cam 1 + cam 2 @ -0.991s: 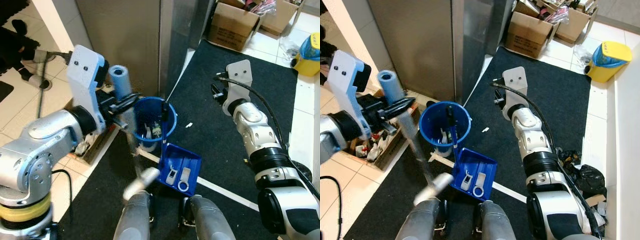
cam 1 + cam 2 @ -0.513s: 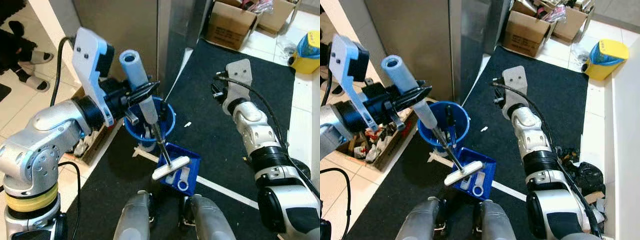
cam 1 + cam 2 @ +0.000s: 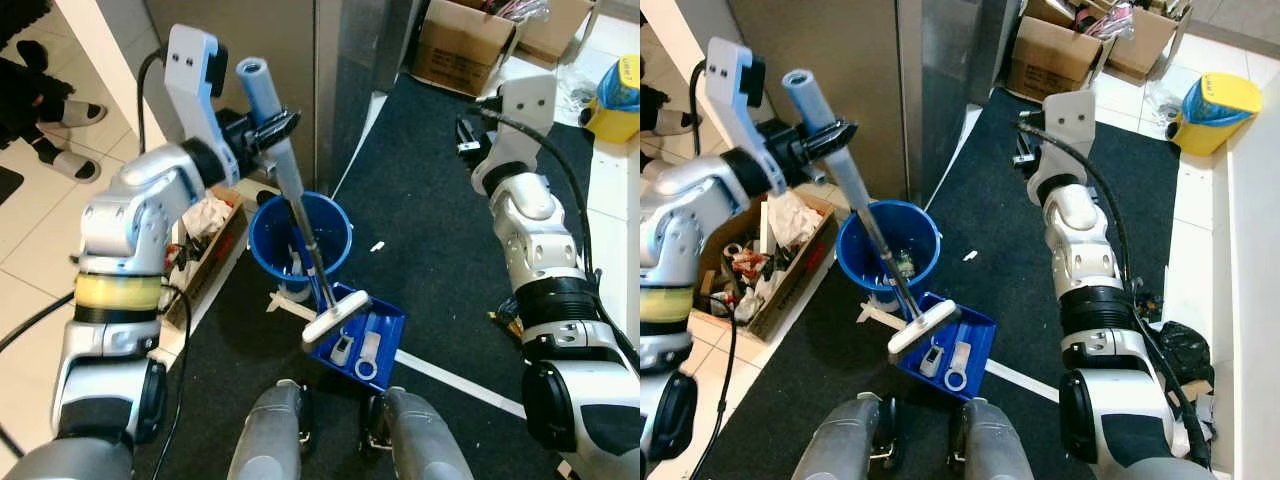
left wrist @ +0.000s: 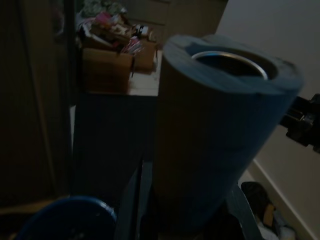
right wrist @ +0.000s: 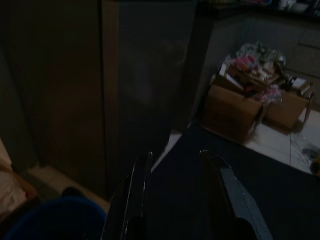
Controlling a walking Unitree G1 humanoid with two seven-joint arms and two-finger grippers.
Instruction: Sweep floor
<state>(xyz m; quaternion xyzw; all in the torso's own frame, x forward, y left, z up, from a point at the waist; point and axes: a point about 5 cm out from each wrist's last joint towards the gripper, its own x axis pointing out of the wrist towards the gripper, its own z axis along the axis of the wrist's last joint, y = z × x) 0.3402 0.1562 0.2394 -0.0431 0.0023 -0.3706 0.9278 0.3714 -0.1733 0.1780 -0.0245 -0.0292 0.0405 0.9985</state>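
Swinging more upright since half a second ago, broom [image 3: 290, 190] now leaning steeply with its blue foam grip up by the steel cabinet [image 3: 250, 70] and its white head [image 3: 335, 316] resting at the near rim of the blue dustpan [image 3: 385, 340], just in front of the blue bucket [image 3: 270, 235]; rising higher too, right arm with its right gripper [image 5: 175, 200] lifted over the black mat [image 3: 440, 200]. Clamping the foam grip near its top, left gripper [image 3: 262, 128], black fingers closed around it. Standing slightly parted and holding nothing, right gripper's fingers, pointed toward the cabinet and the cardboard boxes [image 5: 245, 107] beyond. Lying inside the dustpan, two small white items. Sitting beside the bucket on the tile, an open box of clutter [image 3: 750, 265]. Standing at the far right corner, yellow bin [image 3: 1210, 110]. Showing at the left edge, slippers of a person [image 3: 55, 115]
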